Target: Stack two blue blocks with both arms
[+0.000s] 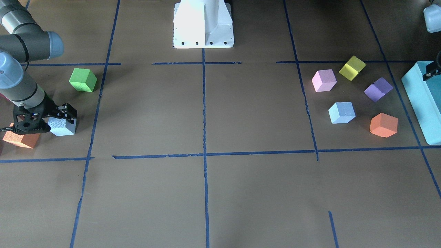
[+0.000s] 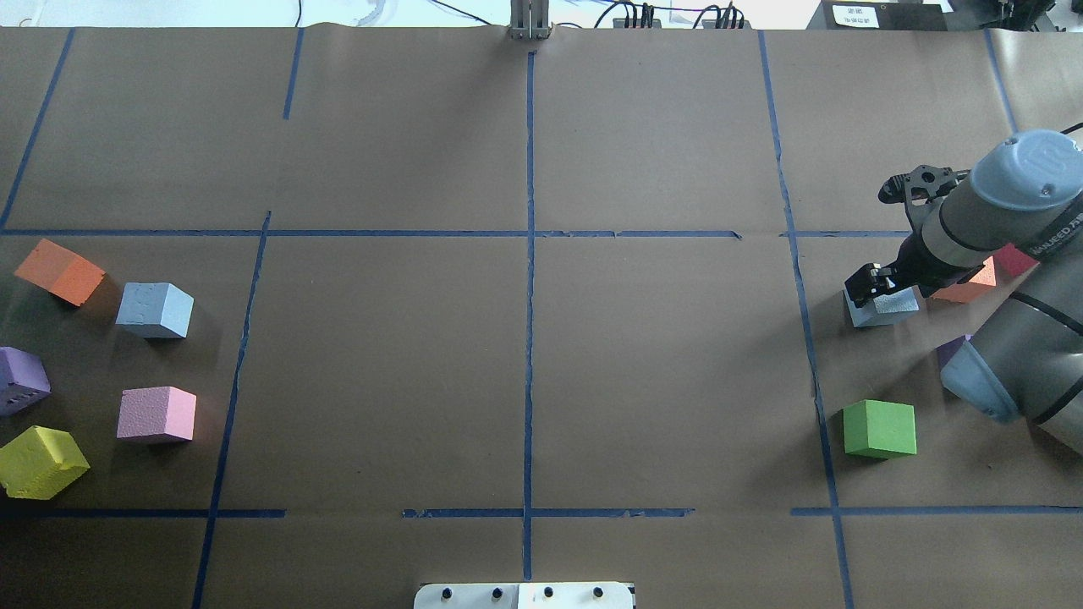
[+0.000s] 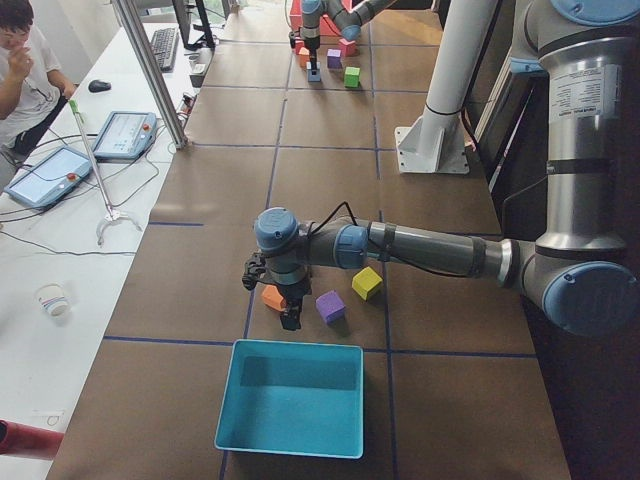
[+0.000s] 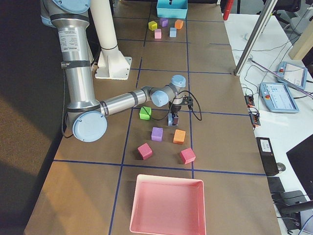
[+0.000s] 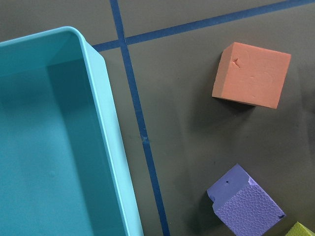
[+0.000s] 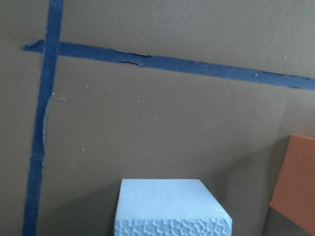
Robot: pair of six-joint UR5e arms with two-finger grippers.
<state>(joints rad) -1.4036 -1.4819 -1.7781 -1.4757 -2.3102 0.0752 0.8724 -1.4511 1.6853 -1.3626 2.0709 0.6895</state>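
Note:
One pale blue block lies at the table's right end, also in the overhead view and low in the right wrist view. My right gripper reaches down over it, its jaws open around the block, with the block at table level. The other blue block lies free among coloured cubes at the left end. My left gripper hangs well above the table between those cubes and the teal box. Its fingers do not show in the left wrist view, so I cannot tell whether it is open or shut.
An orange cube lies near the right gripper and a green cube lies beside it. Pink, yellow, purple and orange cubes surround the free blue block. A pink tray stands at the right end.

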